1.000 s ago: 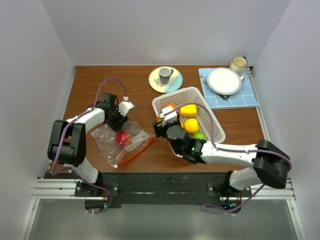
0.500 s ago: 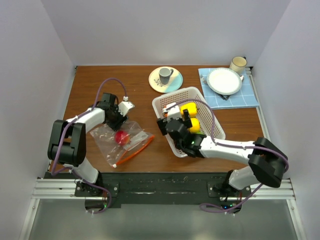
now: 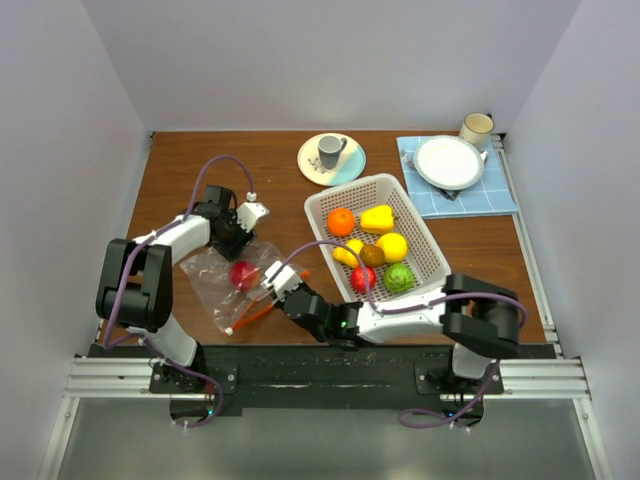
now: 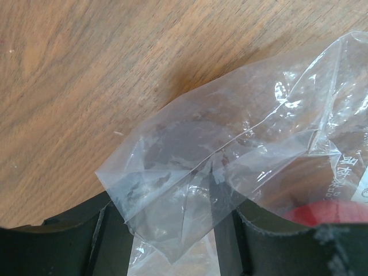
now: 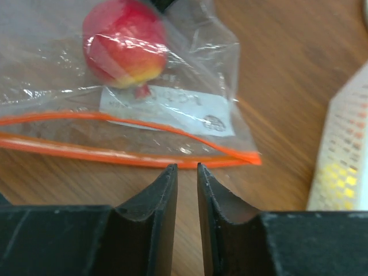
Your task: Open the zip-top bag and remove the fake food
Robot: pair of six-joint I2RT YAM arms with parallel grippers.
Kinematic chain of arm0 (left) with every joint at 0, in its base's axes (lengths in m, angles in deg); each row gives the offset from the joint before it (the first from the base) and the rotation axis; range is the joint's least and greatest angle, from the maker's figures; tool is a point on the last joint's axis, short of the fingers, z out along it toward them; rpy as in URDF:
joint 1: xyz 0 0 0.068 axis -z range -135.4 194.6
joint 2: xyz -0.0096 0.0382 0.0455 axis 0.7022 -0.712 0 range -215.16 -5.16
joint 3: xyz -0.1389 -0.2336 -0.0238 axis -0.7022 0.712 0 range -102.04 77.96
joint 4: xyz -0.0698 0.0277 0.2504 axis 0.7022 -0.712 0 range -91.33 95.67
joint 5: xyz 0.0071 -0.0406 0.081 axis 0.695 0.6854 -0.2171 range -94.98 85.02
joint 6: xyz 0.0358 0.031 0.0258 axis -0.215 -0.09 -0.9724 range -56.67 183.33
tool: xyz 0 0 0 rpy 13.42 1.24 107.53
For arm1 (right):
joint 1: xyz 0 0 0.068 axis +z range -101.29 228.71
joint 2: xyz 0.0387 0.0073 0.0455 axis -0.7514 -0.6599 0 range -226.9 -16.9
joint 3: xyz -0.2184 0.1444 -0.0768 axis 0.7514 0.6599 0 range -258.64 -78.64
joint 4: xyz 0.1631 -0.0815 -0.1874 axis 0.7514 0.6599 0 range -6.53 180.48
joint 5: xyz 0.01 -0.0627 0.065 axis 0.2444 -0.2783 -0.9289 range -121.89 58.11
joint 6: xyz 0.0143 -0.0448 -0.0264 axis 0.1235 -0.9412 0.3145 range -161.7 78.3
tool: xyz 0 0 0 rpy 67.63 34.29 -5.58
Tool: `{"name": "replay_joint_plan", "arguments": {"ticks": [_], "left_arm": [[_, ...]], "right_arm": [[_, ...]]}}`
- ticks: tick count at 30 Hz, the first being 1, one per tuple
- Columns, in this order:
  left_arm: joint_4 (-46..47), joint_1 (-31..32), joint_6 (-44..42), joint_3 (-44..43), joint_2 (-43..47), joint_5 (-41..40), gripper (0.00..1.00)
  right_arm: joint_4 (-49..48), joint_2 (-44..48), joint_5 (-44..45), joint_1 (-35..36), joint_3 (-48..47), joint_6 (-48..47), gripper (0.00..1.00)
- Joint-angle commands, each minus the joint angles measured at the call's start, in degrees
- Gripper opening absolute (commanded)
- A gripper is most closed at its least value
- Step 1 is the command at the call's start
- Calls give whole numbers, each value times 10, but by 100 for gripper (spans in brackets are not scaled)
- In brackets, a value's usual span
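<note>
The zip-top bag (image 3: 232, 292) lies on the table left of the basket, its orange zip strip (image 5: 115, 155) gaping. One red-yellow fake fruit (image 3: 241, 274) sits inside it and shows in the right wrist view (image 5: 123, 43). My right gripper (image 3: 268, 283) is low at the zip edge, its jaws (image 5: 187, 167) almost closed and empty just short of the strip. My left gripper (image 3: 236, 243) is at the bag's far corner. In the left wrist view the clear film (image 4: 241, 132) drapes over and between its jaws (image 4: 172, 230), which stand apart.
The white perforated basket (image 3: 425, 238) right of the bag holds several fake foods, among them an orange (image 3: 341, 221), a yellow one (image 3: 377, 217) and a green one (image 3: 399, 277). At the back stand a plate with a cup (image 3: 331, 158), a white plate on a blue cloth (image 3: 449, 162) and a mug (image 3: 476, 128).
My right arm has swung out of the basket, left and down to the bag's zip edge, uncovering the food in the basket. The left arm has not moved.
</note>
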Motion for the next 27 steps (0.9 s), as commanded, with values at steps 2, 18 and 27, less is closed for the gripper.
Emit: {"name": "replay_joint_plan", "arguments": {"ticks": [2,18,27], "left_arm": [[-3,-2,-6,-10,-7,-7,55],[-1,-2,-8,-16,-14,-3,55],[-15,-2,-10,-23,-9,-3,55]], "right_arm": [[-65,-80,-32,-2,-91,1,19],[-63,-162,-105,-2,-141,52,15],[-103,-231,-86,-28,-171,48,66]]}}
